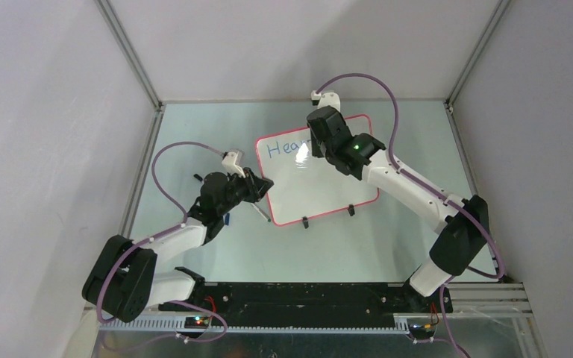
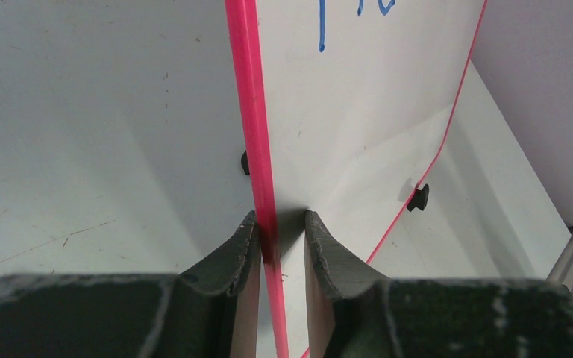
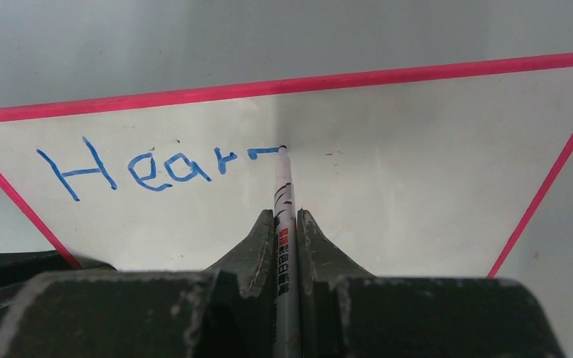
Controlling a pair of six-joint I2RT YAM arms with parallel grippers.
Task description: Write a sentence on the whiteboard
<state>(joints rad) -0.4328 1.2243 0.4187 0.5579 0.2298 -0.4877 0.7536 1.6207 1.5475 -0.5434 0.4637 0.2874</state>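
Whiteboard (image 1: pixel 321 190), glossy white in a thin red frame, sits on the table (image 1: pixel 388 246) toward its far edge, roughly midway between the left and right edges. It is turned so that its left end lies nearer my bases than its right. Two little black feet (image 1: pixel 305 221) stick out along its near edge. It is tipped up off the table, though I cannot tell how steeply.

The sentence (image 3: pixel 142 171) is blue lettering in the board's upper left corner: "Hear", then a short level stroke. My right claw (image 3: pixel 287 216) is clamped on a marker (image 3: pixel 283 186), a white barrel with black print and a red label, pinched between both fingers and pointing away from the wrist. Its tip touches the board at the right end of that stroke. Seen from above, this claw hangs over the top part of the whiteboard and hides the end of the lettering.

My left claw (image 2: pixel 277 220) is at the board's left edge, about midway along it, with one finger on each side of the red frame. The finger away from the writing lies against the frame. A dark sliver shows between the frame and the finger on the writing side, so I cannot tell whether the board is pinched or only straddled
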